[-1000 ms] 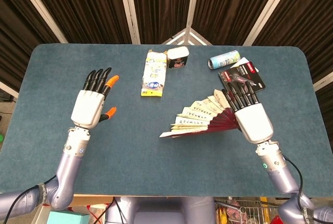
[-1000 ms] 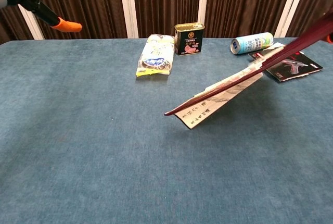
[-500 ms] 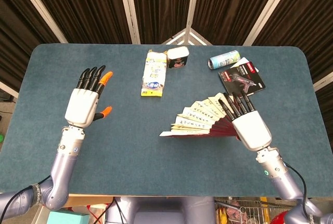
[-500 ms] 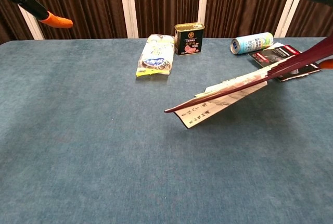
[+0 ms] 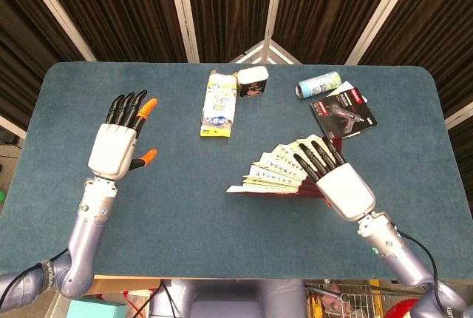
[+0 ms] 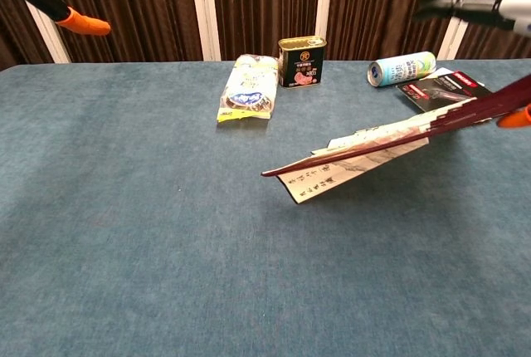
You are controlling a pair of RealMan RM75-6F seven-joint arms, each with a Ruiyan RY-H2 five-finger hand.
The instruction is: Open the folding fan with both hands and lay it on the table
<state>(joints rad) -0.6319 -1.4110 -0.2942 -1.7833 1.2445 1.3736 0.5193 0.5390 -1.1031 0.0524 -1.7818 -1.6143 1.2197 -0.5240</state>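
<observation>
The folding fan (image 5: 273, 174) is spread partway, cream paper leaves on dark red ribs, right of the table's middle. My right hand (image 5: 336, 181) holds its pivot end, fingers stretched flat over the leaves. In the chest view the fan (image 6: 357, 154) slopes down to the left, its lower paper corner near the cloth, and an orange thumb tip shows under the raised end. Whether the corner touches the table I cannot tell. My left hand (image 5: 118, 140) is raised over the left side, fingers apart and holding nothing; the chest view shows just one of its fingertips (image 6: 79, 22).
At the back of the blue table (image 5: 222, 237) lie a yellow snack packet (image 5: 218, 103), a small dark tin (image 5: 252, 81), a light-blue can (image 5: 318, 83) on its side and a black packaged tool card (image 5: 344, 111) just behind the fan.
My right hand has come down and toward me with the fan, which now slopes less steeply. My left hand has drifted slightly left, still holding nothing.
</observation>
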